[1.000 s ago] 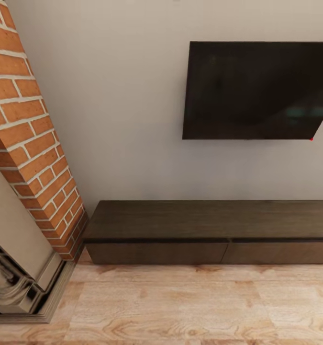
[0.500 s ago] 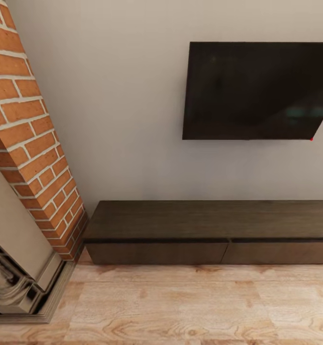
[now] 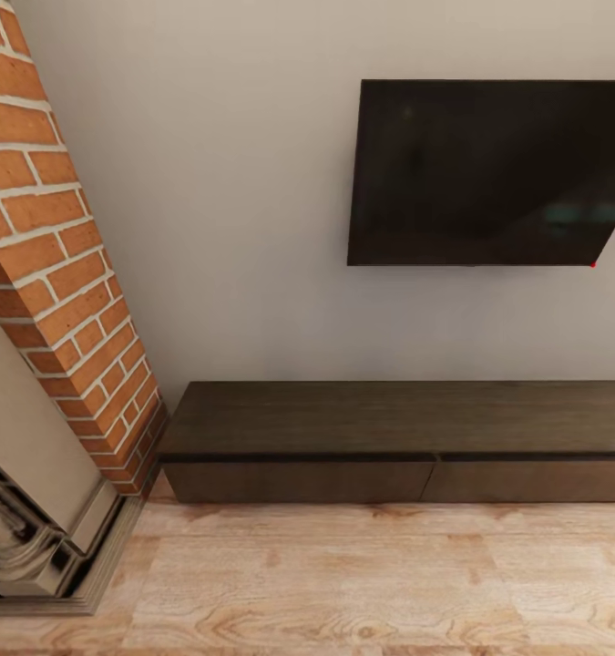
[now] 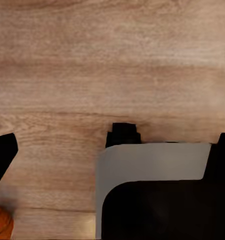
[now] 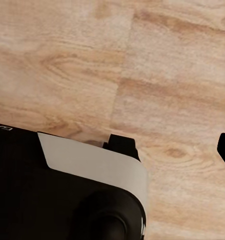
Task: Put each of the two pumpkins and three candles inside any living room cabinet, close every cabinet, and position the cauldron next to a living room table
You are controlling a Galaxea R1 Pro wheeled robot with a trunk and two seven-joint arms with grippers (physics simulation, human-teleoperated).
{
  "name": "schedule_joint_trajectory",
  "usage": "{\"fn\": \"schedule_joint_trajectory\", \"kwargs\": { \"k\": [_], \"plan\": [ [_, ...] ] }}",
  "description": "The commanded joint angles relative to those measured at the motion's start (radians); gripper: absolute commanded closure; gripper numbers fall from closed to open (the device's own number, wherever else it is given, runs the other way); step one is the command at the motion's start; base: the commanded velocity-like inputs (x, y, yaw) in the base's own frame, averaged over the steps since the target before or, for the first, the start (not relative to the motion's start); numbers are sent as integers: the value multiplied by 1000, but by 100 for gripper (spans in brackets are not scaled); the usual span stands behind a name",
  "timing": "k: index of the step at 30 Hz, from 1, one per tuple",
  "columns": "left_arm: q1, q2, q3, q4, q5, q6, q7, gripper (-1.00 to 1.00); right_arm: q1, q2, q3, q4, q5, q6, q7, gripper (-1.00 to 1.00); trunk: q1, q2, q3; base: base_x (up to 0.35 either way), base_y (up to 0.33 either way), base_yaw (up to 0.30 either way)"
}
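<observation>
Dark-brown wood cabinet [image 3: 398,442] | drawers shut (handleless) | claws' state: open

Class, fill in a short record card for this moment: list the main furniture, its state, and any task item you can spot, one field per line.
cabinet: long, low dark-brown console against the wall, drawer fronts flush and shut
cabinet top: bare
television: dark screen on the wall above the cabinet
fireplace: brick chimney left of the cabinet
floor: light wood planks
basketball: an orange edge at the corner of the left wrist view, resting on the floor
grippers: both open
</observation>
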Motion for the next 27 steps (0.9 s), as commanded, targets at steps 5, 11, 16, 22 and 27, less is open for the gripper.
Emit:
{"fn": "schedule_joint_trajectory", "kwargs": {
  "k": [5, 11, 16, 22, 27],
  "plan": [
    [-154, -2, -10, -2, 0, 88, -47, -100, 0, 1, 0, -2, 1, -3, -2, -100, 0, 0, 0, 0, 0, 0],
    [-272, -6, -38, 0, 0, 108, -78, -100, 0, 2, 0, -2, 1, -3, -2, -100, 0, 0, 0, 0, 0, 0],
    [-410, -34, -43, 0, 0, 164, -81, -100, 0, 0, 0, -2, 1, -2, -2, -100, 0, 0, 0, 0, 0, 0],
    [-527, -47, -45, 2, 2, 229, -220, -100, 0, -1, 0, -6, 1, -2, -2, -100, 0, 0, 0, 0, 0, 0],
    [-599, -98, -41, -2, 9, 253, -454, -100, 0, -2, 0, -11, 1, -3, -2, -100, 0, 0, 0, 0, 0, 0]
  ]
}}
